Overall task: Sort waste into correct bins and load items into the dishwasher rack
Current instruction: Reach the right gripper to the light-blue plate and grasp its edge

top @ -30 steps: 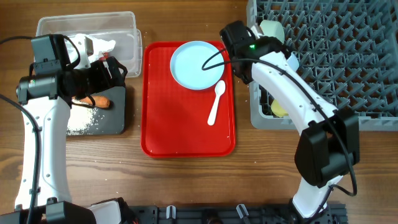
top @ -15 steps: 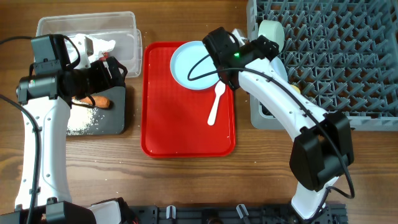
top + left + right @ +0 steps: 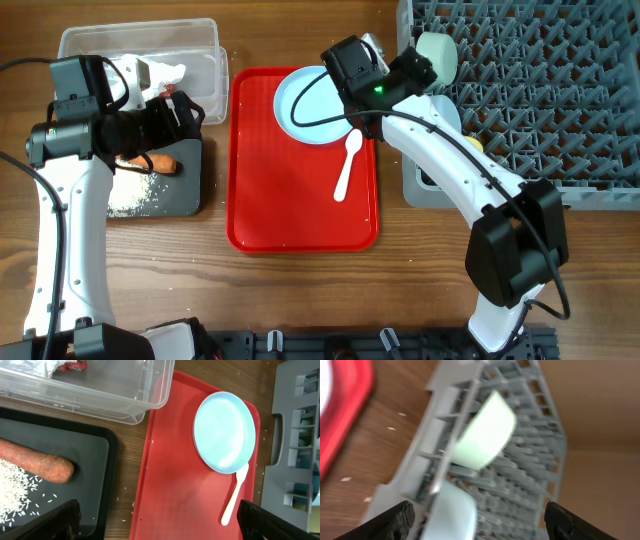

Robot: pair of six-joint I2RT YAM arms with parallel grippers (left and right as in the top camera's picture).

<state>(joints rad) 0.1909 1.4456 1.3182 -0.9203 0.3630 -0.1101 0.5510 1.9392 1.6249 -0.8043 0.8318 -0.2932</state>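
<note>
The pale blue plate (image 3: 300,110) (image 3: 224,430) and white spoon (image 3: 347,165) (image 3: 235,495) lie on the red tray (image 3: 290,210). My right gripper (image 3: 405,68) (image 3: 485,525) is open and empty, between the plate's right edge and the grey rack (image 3: 540,90). Its view is blurred and shows a mint bowl (image 3: 487,430) and a pale blue bowl (image 3: 452,510) standing in the rack. My left gripper (image 3: 180,115) (image 3: 165,527) hangs open and empty over the black tray (image 3: 185,190), which holds the carrot (image 3: 150,163) (image 3: 35,462) and rice (image 3: 15,495). The napkin (image 3: 160,72) lies in the clear tub (image 3: 200,40).
The red tray fills the table's middle, between the bins on the left and the rack on the right. A few rice grains lie on the wood (image 3: 127,505) between the black tray and the red tray. The right arm arches over the rack's left edge.
The right arm has swung left, away from the rack and over the plate's right side, and its jaws have opened wider. The left arm has not moved.
</note>
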